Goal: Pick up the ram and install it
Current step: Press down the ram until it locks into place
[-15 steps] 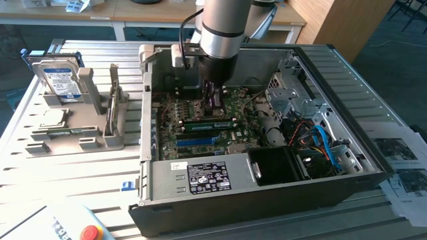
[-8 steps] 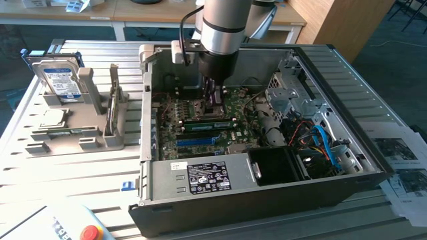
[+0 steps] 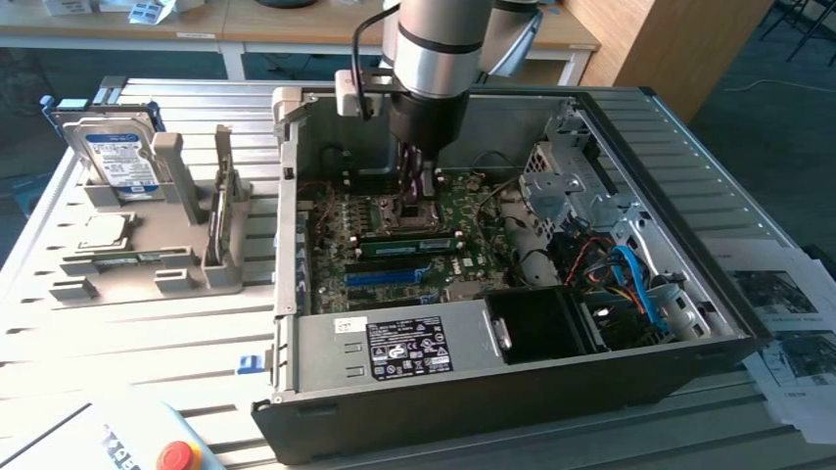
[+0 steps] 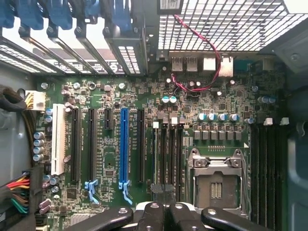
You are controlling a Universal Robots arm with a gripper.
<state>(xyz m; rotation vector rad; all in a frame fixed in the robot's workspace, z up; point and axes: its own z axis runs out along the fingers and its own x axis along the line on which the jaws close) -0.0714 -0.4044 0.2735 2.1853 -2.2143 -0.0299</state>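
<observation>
Hanging over the board: the silver, cylinder-shaped arm (image 3: 432, 49) reaches down into the open black computer case (image 3: 523, 392) at upper centre of the exterior view.
Gripper: dark gripper (image 3: 421, 201) low over the motherboard, jaws drawn fully together; in the wrist view its glossy black, rounded fingers (image 4: 154, 216) sit at the lower edge, pressed close, and I cannot tell that anything lies between them.
Ram: a thin green ram stick (image 3: 405, 243) lies flat-long among the slots at the middle of the exterior view, just below the gripper tip; whether it is seated I cannot tell.
Motherboard: green, densely studded motherboard (image 4: 216, 103); a square metal-framed processor socket (image 4: 215, 180) at lower right of the wrist view; a long blue slot (image 4: 124, 144) between black ones; small silver-topped capacitors.
Cables: a thin red wire (image 4: 211, 53) loops over the perforated metal grille at upper right of the wrist view.
Power supply: grey metal power supply box (image 3: 392, 348) at lower centre of the exterior view, with a black label whose writing is too small to read.
Gray holder: a matte grey holder rack (image 3: 144, 264) at the exterior view's left holds a silver hard drive (image 3: 116, 157) upright, blue-white label facing out.
</observation>
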